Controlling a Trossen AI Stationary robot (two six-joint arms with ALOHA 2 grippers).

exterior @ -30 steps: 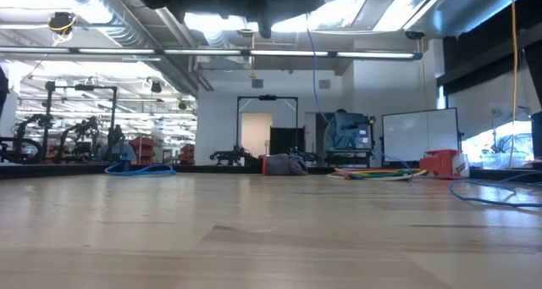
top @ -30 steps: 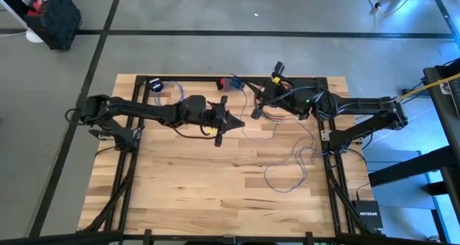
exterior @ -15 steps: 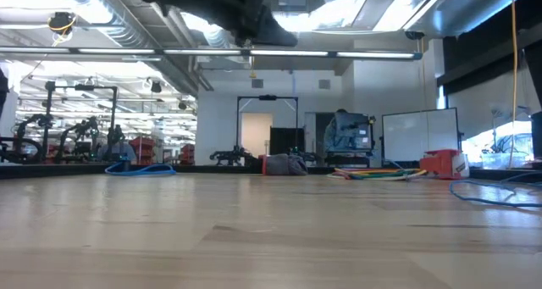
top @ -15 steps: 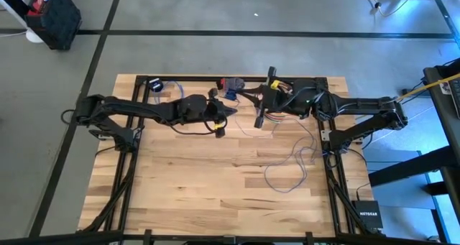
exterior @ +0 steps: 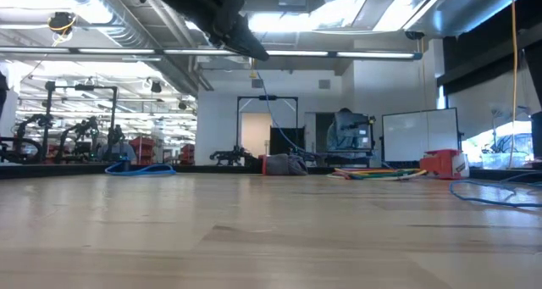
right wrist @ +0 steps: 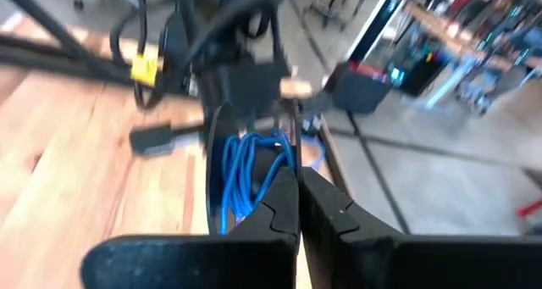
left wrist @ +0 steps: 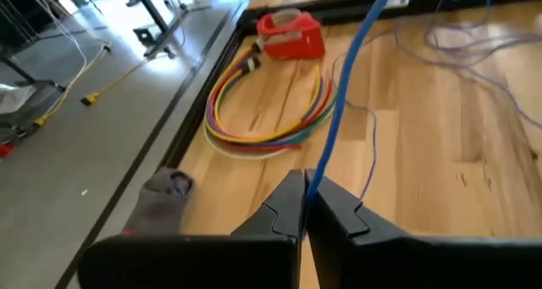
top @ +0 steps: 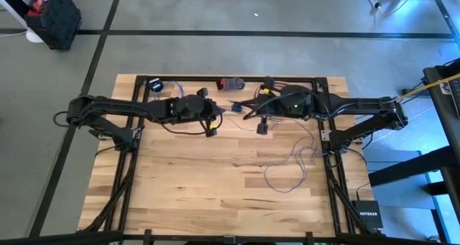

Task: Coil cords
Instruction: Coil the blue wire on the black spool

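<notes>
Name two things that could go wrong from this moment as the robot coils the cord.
1. The left gripper is shut on the blue cord right at its tips, so the cord may slip free as the arm moves.
2. The loose wire lies squiggled on the table near the right arm; pulling may tangle it rather than coil it.

Two dark, jointed robot arms

The left arm (top: pixel 136 110) and right arm (top: pixel 359 107) are matt black, built of slim links with bulky joints; thin black cables loop along them, a yellow tag (right wrist: pixel 145 68) marks one, and each ends in tapered black fingers (left wrist: pixel 284 208).
</notes>
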